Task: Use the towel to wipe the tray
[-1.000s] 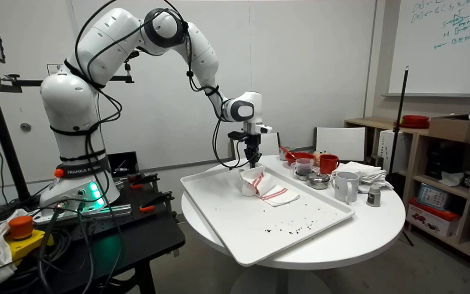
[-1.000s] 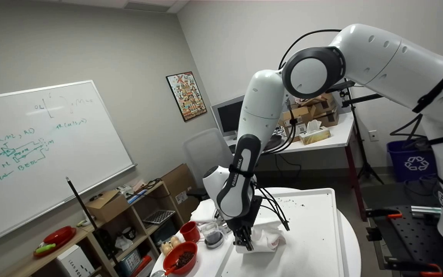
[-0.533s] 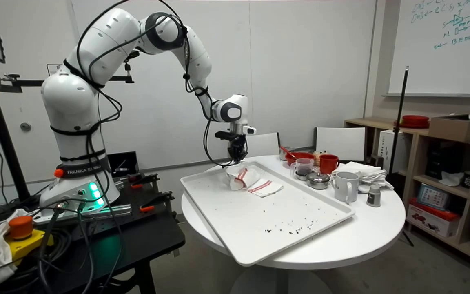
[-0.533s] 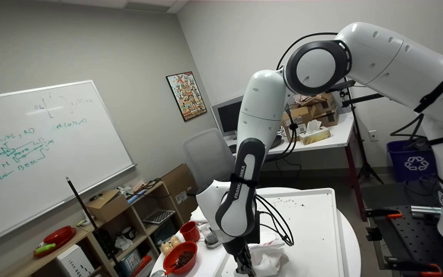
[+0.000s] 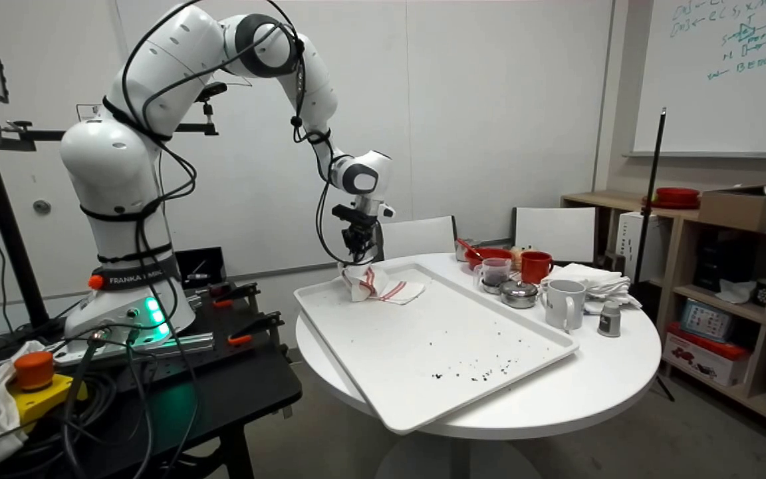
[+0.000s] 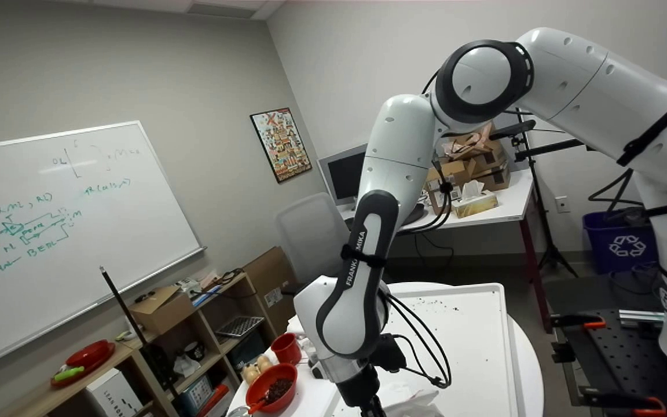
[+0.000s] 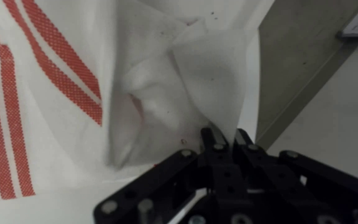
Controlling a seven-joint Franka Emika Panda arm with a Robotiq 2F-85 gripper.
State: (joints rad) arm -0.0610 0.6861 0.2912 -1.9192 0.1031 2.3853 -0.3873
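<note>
The towel point(image 5: 383, 287), white with red stripes, lies bunched at the tray's far left end in an exterior view; a flat striped part point(image 7: 6, 118) spreads to the left in the wrist view. Pinched cloth rises between the two fingertips of my gripper point(image 7: 225, 134), which is shut on it. The large white tray point(image 5: 416, 352) has a low rim point(image 7: 253, 84) just beyond the gripper. In an exterior view the towel point(image 6: 411, 404) and the gripper are partly cut off by the bottom edge. Dark specks point(image 5: 483, 372) sit on the tray's near right part, away from the towel.
Beside the tray on the round white table point(image 5: 622, 372) stand a grey mug point(image 5: 564, 305), a red mug point(image 5: 536, 267), a metal tin point(image 5: 518, 294), a small grey bottle point(image 5: 610, 319) and folded white cloths point(image 5: 586, 279). A red bowl point(image 6: 272, 388) holds dark bits.
My gripper has dragged the towel across the tray toward its far left end, leftward in one exterior view and down out of frame in an exterior view. The wrist has turned noticeably.
</note>
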